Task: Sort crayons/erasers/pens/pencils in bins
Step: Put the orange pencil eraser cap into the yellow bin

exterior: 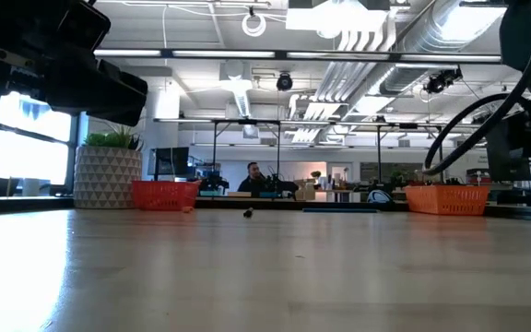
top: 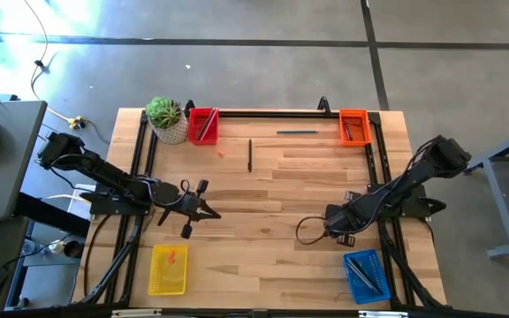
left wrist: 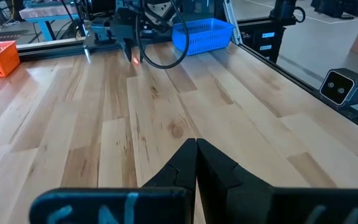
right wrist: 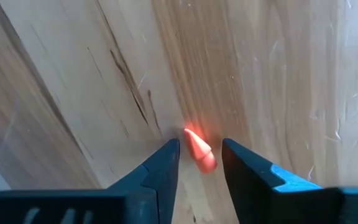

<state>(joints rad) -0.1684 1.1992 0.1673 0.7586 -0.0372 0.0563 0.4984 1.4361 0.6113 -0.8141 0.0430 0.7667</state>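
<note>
at nine o'clock over the table (top: 307, 177), left gripper (top: 208, 212) held up with fingers pressed together on nothing, apparently just waiting clear of the work. at seven o'clock, yellow bin (top: 168, 269) already holding orange bits, likely the crayon bin. at eleven o'clock, white plant pot (top: 168, 121) and red bin (top: 203, 124) with long sticks inside; small orange scrap (top: 223, 151) loose just beside it. near twelve, dark pencil (top: 249, 155) and a blue-green stick (top: 297, 132) lying unsorted. at one o'clock, orange bin (top: 353, 126). at four o'clock, right gripper (right wrist: 201, 152) tipped down over the wood, jaws narrowly parted around an orange crayon (right wrist: 199, 150), tip showing between the fingers (right wrist: 160, 168); looks like straddling it for a pickup, contact with the pads unclear, not yet judged held. at five o'clock, blue bin (top: 363, 275) with dark sticks inside.
</note>
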